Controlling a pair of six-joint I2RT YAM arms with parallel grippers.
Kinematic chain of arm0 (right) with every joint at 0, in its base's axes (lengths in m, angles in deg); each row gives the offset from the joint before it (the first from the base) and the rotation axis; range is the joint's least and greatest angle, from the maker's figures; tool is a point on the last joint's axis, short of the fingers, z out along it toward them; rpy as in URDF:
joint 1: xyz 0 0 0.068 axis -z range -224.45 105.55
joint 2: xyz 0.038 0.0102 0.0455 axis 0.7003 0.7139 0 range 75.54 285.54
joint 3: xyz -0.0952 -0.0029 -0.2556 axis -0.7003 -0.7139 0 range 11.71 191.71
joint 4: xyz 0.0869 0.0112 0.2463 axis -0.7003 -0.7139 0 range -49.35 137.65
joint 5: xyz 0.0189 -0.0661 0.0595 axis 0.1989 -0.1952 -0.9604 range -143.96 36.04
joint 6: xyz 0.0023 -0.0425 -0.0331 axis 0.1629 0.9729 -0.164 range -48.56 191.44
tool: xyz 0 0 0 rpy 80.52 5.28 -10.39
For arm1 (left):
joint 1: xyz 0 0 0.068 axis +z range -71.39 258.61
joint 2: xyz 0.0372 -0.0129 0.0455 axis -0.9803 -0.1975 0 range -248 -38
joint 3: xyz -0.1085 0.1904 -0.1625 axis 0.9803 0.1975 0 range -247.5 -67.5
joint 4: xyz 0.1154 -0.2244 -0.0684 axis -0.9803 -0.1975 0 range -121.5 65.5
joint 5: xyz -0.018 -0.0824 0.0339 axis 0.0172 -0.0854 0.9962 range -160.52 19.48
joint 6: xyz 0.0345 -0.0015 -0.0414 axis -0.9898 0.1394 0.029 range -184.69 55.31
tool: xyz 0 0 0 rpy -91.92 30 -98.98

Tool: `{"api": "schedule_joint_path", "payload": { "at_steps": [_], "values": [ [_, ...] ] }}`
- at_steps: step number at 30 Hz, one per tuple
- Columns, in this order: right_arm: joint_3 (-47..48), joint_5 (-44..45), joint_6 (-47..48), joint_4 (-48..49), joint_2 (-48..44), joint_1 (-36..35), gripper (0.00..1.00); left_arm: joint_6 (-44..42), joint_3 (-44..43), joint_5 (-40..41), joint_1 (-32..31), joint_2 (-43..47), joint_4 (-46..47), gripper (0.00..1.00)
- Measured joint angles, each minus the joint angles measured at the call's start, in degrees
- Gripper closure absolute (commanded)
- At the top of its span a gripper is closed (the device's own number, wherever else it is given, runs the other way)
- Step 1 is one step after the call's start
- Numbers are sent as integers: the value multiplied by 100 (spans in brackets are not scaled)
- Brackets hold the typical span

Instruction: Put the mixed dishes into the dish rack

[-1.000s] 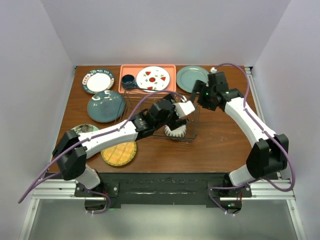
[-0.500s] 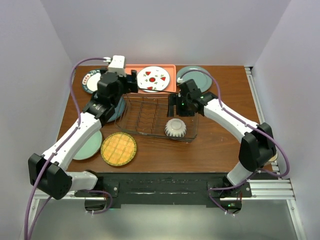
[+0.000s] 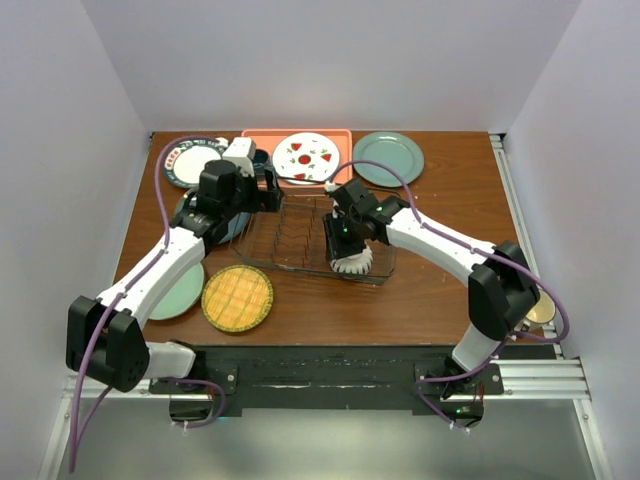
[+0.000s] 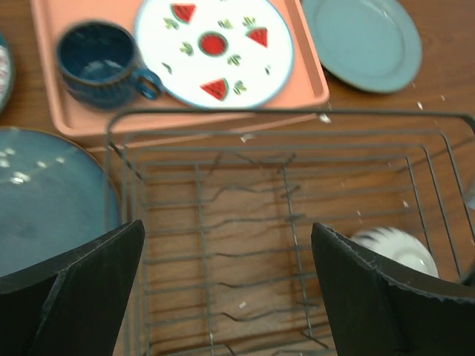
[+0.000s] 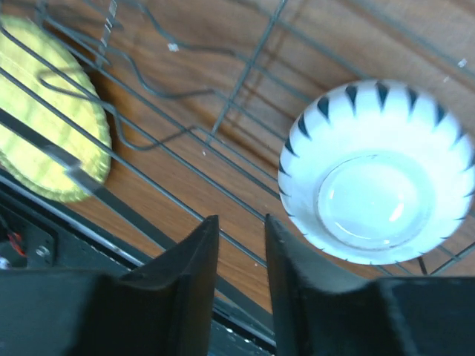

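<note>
The dish rack (image 3: pixel 296 236) stands mid-table with a ribbed white bowl (image 3: pixel 351 261) upside down in its right end. My right gripper (image 3: pixel 338 232) hovers just above and left of that bowl (image 5: pixel 378 172); its jaws leave a narrow gap with nothing in it. My left gripper (image 3: pixel 270 190) hangs wide open over the rack's (image 4: pixel 245 215) left rear corner. The dark teal plate (image 4: pixel 44 193) lies left of the rack, partly under my left arm. The yellow woven plate (image 3: pixel 238 298) and pale green plate (image 3: pixel 180 292) lie front left. The green-rimmed plate (image 3: pixel 188 160) sits back left.
Behind the rack a salmon tray (image 4: pixel 312 81) carries a blue mug (image 4: pixel 104 63) and the fruit-marked plate (image 3: pixel 305 157). A plain grey-green plate (image 3: pixel 387 158) lies back right. A small pale cup (image 3: pixel 543 310) peeks out beside my right elbow.
My left arm has pulled back from the bowl in the rack to the rack's left rear corner. My right gripper has come from the back right to over the bowl, its jaws narrowing.
</note>
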Motion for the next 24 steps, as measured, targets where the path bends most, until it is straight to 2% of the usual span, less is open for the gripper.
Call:
{"api": "schedule_joint_path", "payload": {
  "at_steps": [2, 10, 24],
  "values": [
    [-103, -11, 24, -26, 72, -44, 74, 61, 173, -278, 0, -48, 83, 0],
    [-173, 229, 111, -376, 310, -85, 75, 177, 608, -933, 0, -155, 232, 0],
    [15, 1930, -66, -734, 758, -66, 75, 177, 693, -1266, 0, -155, 627, 0]
  ]
}}
